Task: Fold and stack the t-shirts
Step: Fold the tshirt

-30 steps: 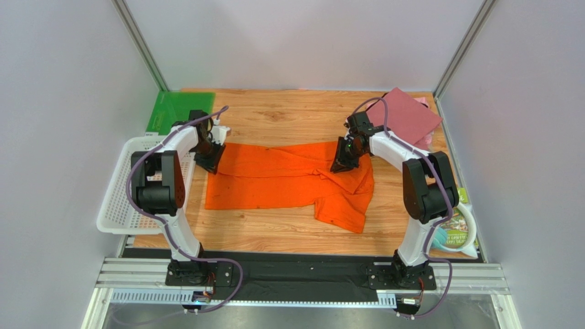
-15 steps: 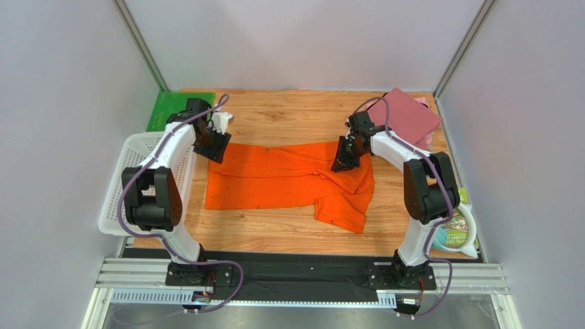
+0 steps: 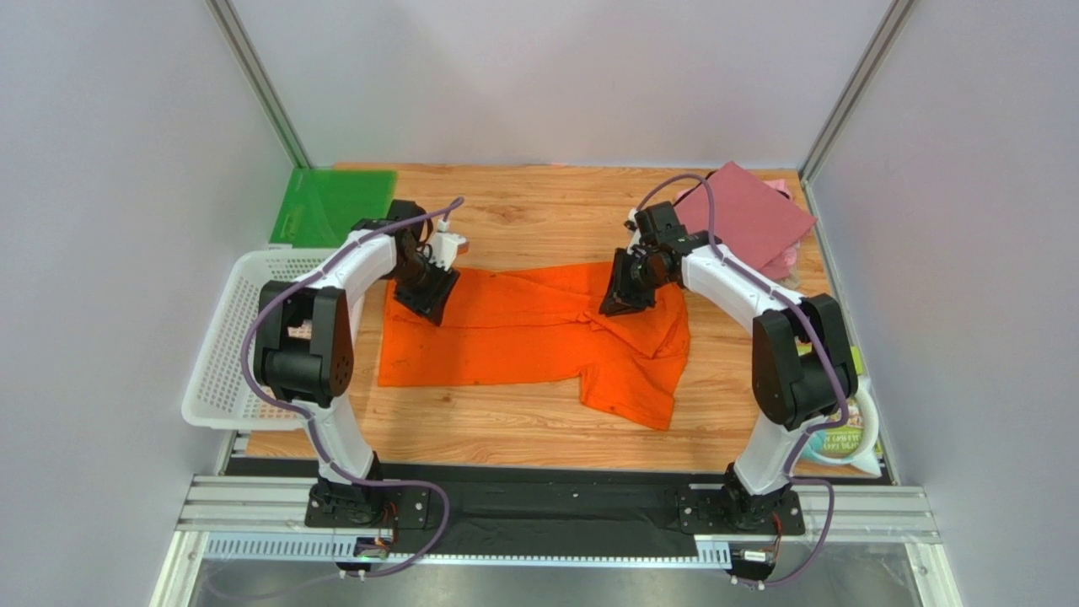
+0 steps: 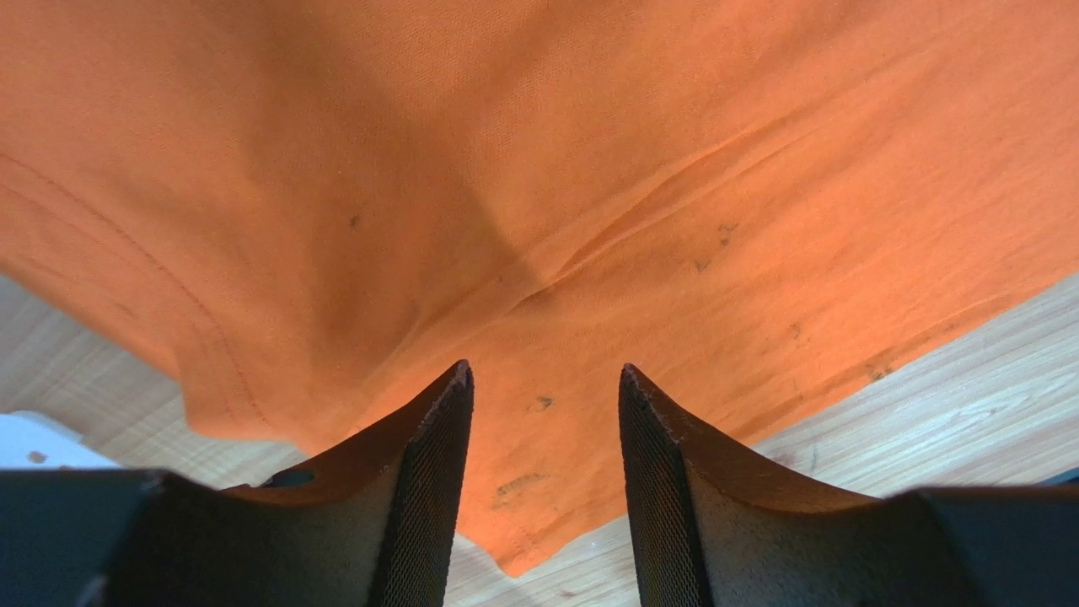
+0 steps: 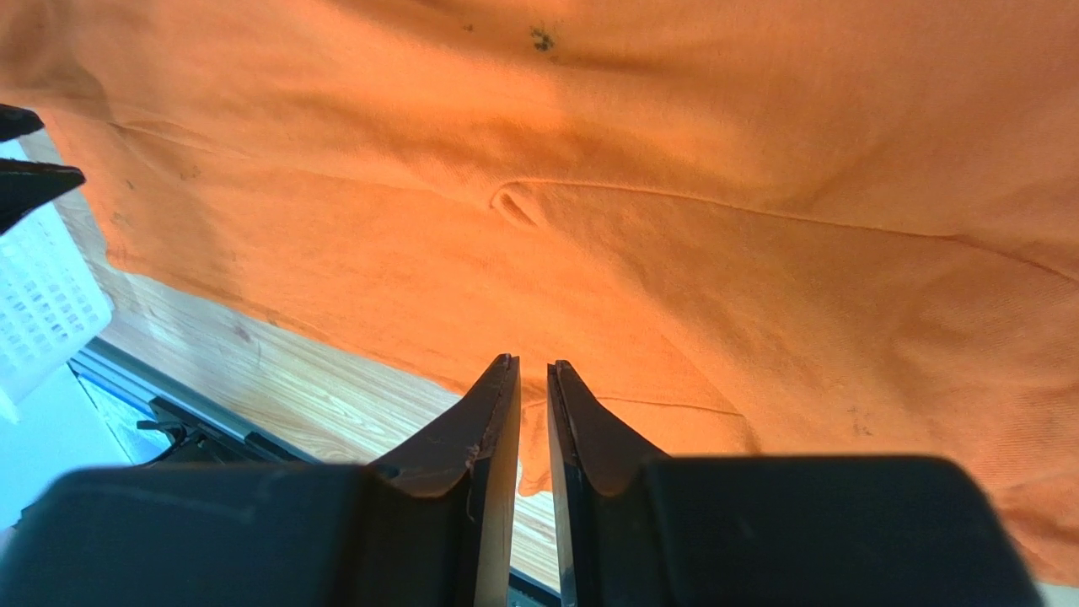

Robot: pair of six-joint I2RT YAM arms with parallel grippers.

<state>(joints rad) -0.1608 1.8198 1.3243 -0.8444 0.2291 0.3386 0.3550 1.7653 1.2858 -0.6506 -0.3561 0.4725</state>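
Top external shows me the left tool point(image 3: 428, 294) has spread and shifted right over the orange shirt point(image 3: 532, 335) lying on the table point(image 3: 532, 215), while the right tool point(image 3: 621, 294) is nearly pressed together with nothing visibly pinched, so I judge a fresh grab for folding.

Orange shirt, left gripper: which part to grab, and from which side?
Pinch the shirt corner just below the open left gripper, coming straight down. The cloth lies flat, and there its edges run out onto bare table, so a finger can likely slip under.
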